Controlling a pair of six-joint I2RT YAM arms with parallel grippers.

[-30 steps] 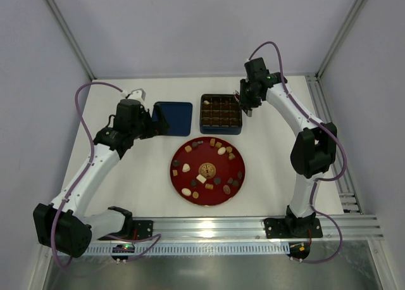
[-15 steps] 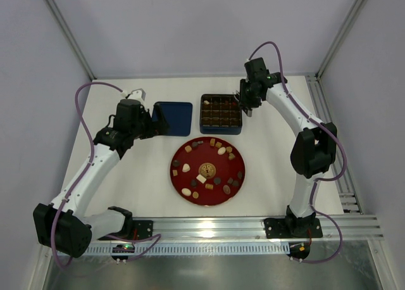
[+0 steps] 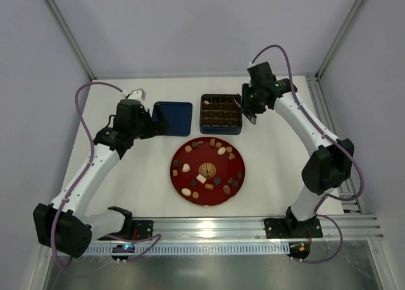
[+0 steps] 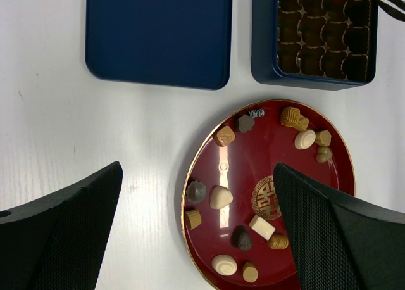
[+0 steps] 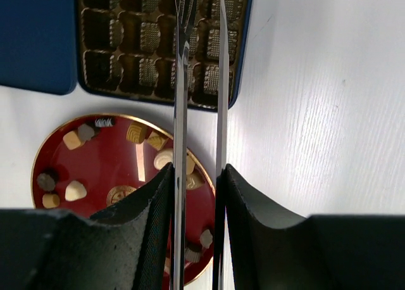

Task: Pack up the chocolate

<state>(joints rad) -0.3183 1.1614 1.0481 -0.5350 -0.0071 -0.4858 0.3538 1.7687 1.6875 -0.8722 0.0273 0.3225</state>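
Several chocolate pieces [image 3: 207, 170], dark, tan and cream, lie on the round red plate [image 3: 174, 176]. They also show in the left wrist view [image 4: 220, 197] and the right wrist view [image 5: 76, 190]. The dark-blue tin [image 3: 221, 130] with its brown gridded insert [image 5: 126, 43] stands behind the plate, and the cells I see look empty but for one cream piece at the back left. My right gripper [image 3: 250, 107] is shut on thin metal tongs [image 5: 179, 81], whose tips hang over the tin's right edge. My left gripper [image 4: 197, 173] is open and empty, high above the table, near the lid.
The tin's flat blue lid [image 3: 172, 118] lies on the white table left of the tin, also in the left wrist view [image 4: 158, 33]. Grey walls and frame posts enclose the table. A metal rail runs along the near edge.
My right arm has swung its elbow out to the right, and its gripper with the tongs has shifted slightly by the tin's right edge. The left arm has not moved.
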